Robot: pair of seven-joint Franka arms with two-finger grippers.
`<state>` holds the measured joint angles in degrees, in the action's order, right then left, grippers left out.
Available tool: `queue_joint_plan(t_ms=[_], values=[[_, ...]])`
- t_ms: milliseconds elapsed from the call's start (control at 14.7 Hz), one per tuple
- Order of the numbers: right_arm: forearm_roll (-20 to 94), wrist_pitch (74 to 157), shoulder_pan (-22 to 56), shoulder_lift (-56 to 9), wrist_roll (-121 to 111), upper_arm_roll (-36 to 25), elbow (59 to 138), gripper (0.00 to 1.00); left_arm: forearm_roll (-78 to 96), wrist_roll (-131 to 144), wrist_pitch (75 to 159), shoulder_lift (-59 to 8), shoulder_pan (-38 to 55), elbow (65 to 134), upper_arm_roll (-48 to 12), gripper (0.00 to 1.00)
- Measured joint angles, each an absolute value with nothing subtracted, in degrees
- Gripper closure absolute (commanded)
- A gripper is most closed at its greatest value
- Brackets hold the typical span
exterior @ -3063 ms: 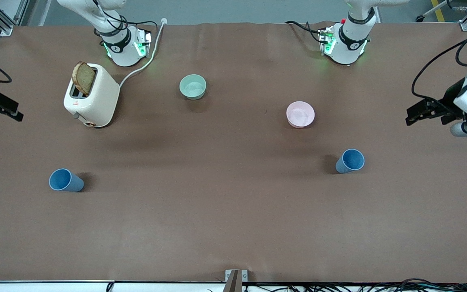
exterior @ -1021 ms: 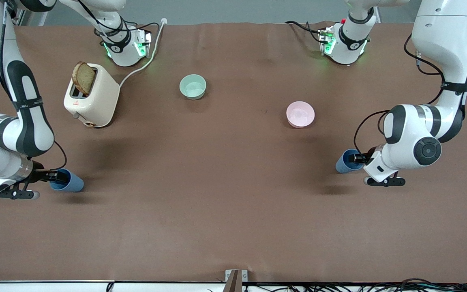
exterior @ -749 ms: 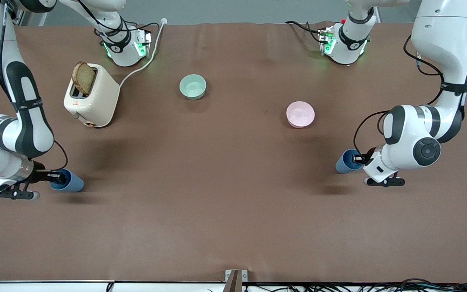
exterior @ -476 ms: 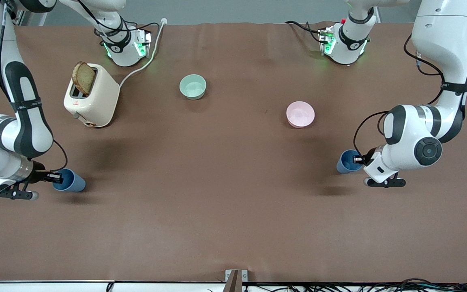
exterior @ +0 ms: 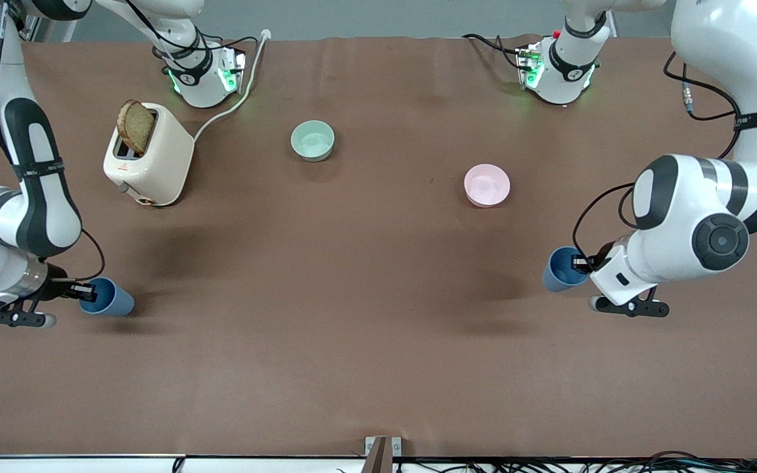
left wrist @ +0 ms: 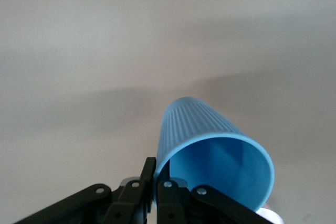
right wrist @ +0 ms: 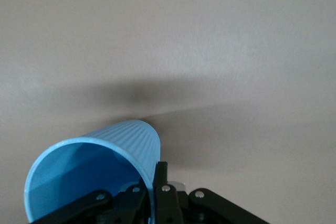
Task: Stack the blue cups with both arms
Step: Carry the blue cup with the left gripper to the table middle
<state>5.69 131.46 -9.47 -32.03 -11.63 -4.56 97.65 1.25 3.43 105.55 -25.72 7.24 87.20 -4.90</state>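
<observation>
Two blue cups are each pinched at the rim by a gripper. My left gripper is shut on the wall of one blue cup and holds it well above the table, toward the left arm's end. In the left wrist view the fingertips clamp that cup's rim, one inside and one outside. My right gripper is shut on the rim of the other blue cup, low over the table at the right arm's end. The right wrist view shows the same pinch on its cup.
A cream toaster holding a bread slice stands near the right arm's base, its cable running toward that base. A mint-green bowl and a pink bowl sit farther from the front camera than the cups.
Both arms came in from the table ends and closed on the cup rims. In the last half second the left arm rose with its cup; the right cup shifted slightly toward the front camera.
</observation>
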Motion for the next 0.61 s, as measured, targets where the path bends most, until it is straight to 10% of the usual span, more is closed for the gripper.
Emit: queue_joint_plan(t_ms=[613], values=[[5.67,111.83,-7.49,-16.14,-9.34,-4.14,93.27,1.00,1.30,4.14,113.20,-37.25,20.77,76.54,-14.84,0.99]])
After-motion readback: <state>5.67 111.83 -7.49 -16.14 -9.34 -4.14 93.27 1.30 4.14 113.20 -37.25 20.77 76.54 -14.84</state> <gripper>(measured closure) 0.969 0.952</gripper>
